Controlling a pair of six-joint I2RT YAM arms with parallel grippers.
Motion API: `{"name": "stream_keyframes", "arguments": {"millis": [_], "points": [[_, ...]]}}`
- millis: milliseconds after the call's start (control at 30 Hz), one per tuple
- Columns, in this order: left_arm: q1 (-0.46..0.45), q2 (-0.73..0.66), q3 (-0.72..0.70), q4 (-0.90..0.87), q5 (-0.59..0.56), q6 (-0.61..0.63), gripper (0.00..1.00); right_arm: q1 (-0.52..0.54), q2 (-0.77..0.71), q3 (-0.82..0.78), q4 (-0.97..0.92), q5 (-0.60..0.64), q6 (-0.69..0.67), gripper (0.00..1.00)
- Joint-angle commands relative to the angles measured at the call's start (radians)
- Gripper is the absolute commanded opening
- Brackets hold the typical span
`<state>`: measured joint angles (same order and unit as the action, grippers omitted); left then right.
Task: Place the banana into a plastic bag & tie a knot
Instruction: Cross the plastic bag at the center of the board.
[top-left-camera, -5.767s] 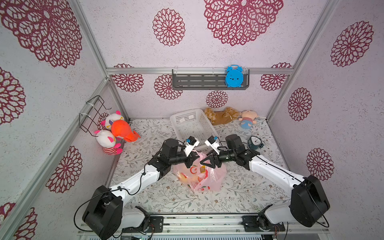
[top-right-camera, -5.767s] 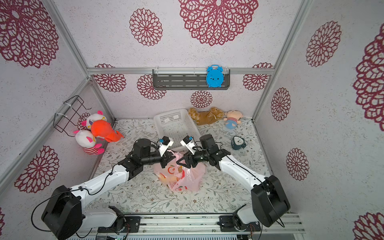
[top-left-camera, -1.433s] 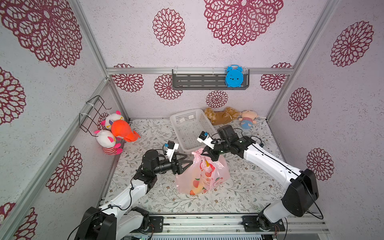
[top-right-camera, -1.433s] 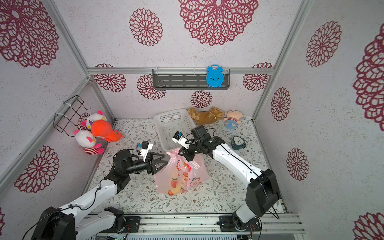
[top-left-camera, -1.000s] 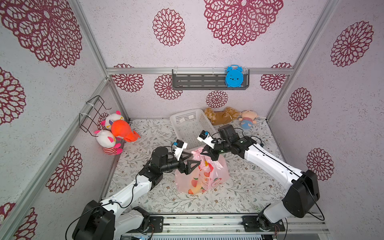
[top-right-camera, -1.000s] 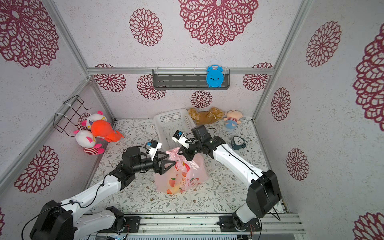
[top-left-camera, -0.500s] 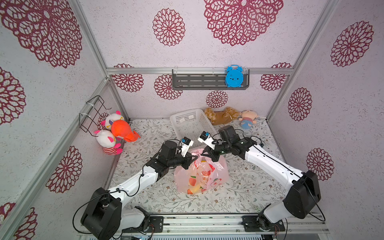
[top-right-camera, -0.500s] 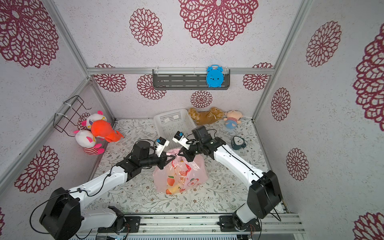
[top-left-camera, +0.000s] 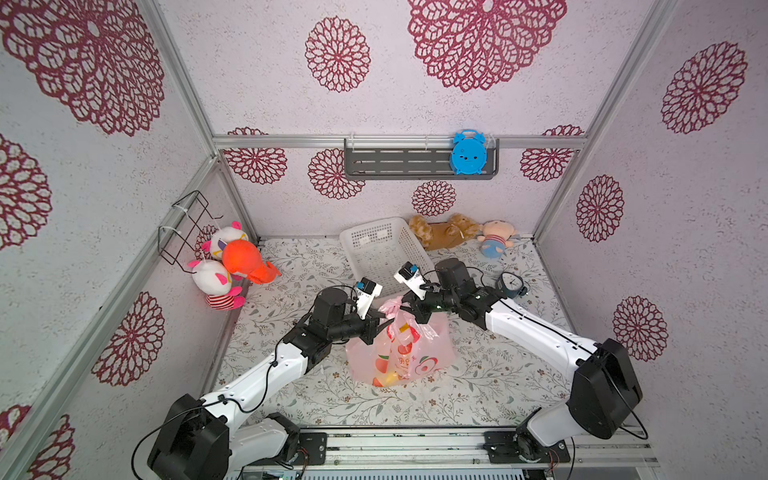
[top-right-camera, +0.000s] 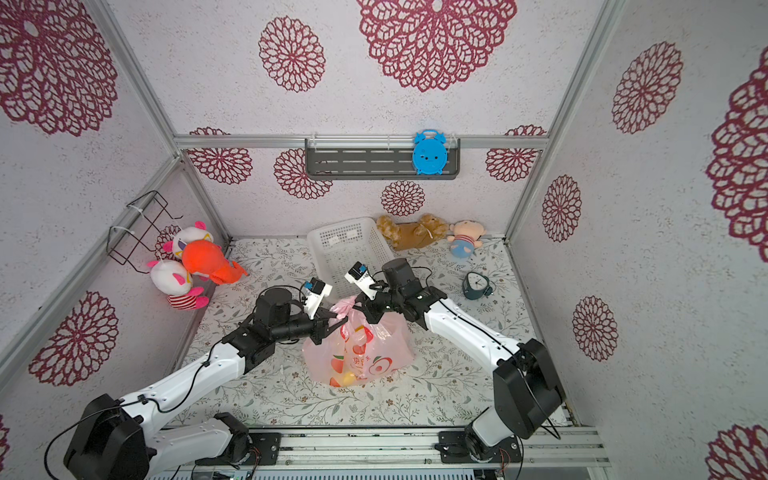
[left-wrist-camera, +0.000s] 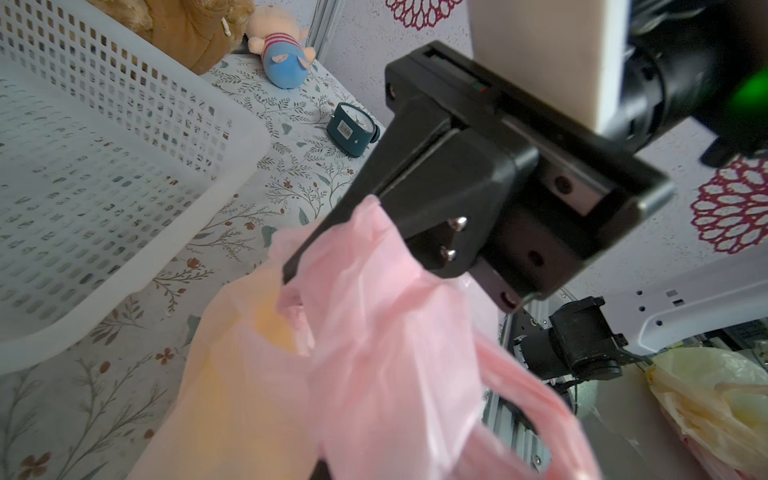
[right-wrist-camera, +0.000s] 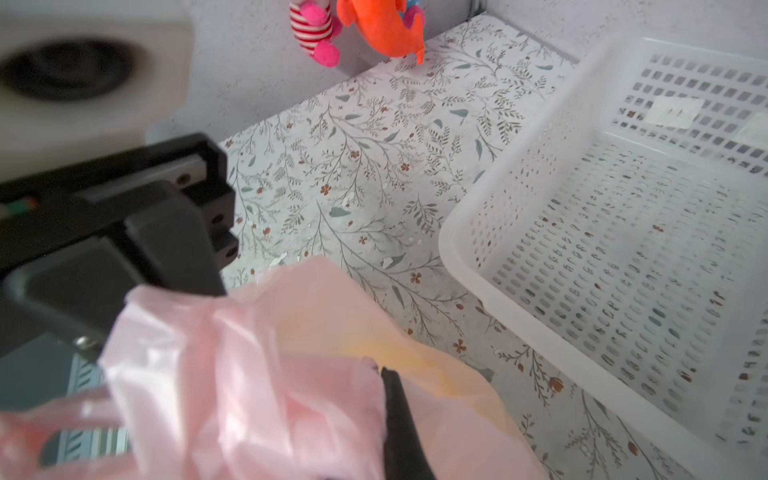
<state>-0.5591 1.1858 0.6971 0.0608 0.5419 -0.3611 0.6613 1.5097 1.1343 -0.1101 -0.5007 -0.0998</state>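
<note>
Film of the plastic bag (top-left-camera: 419, 357), lower centre on the worktop (top-left-camera: 498, 374), looks light, limp and slippery. Left claw (top-left-camera: 383, 323) and right claw (top-left-camera: 409, 306) are both pinched shut on its handle strips (top-left-camera: 391, 305); I grip bunched plastic only.

The plastic bag (top-left-camera: 415, 357) sits on the table (top-left-camera: 478, 386) before the basket (top-left-camera: 382, 253) (clock (top-left-camera: 510, 284) to its right), banana (top-left-camera: 390, 377) apparently inside.

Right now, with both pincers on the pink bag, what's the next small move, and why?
Probably ease the left pincer and right pincer apart. Both are shut on the bunched handles of the plastic bag, close together above it, and the banana shows yellow inside, so drawing the strips taut seems next.
</note>
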Motion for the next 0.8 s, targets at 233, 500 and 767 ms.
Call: {"name": "stream_keyframes", "arguments": {"millis": [233,500,767], "points": [[-0.051,-0.002,-0.083,0.264,0.013,-0.113,0.16,-0.006,-0.026,-0.103,0.564,-0.011,0.304,0.00],[-0.098,0.089,-0.105,0.493,-0.053,-0.168,0.33,-0.044,-0.032,-0.114,0.793,-0.216,0.462,0.00],[-0.128,0.161,-0.135,0.619,-0.132,-0.200,0.57,-0.099,-0.026,-0.192,0.929,-0.377,0.538,0.00]]}}
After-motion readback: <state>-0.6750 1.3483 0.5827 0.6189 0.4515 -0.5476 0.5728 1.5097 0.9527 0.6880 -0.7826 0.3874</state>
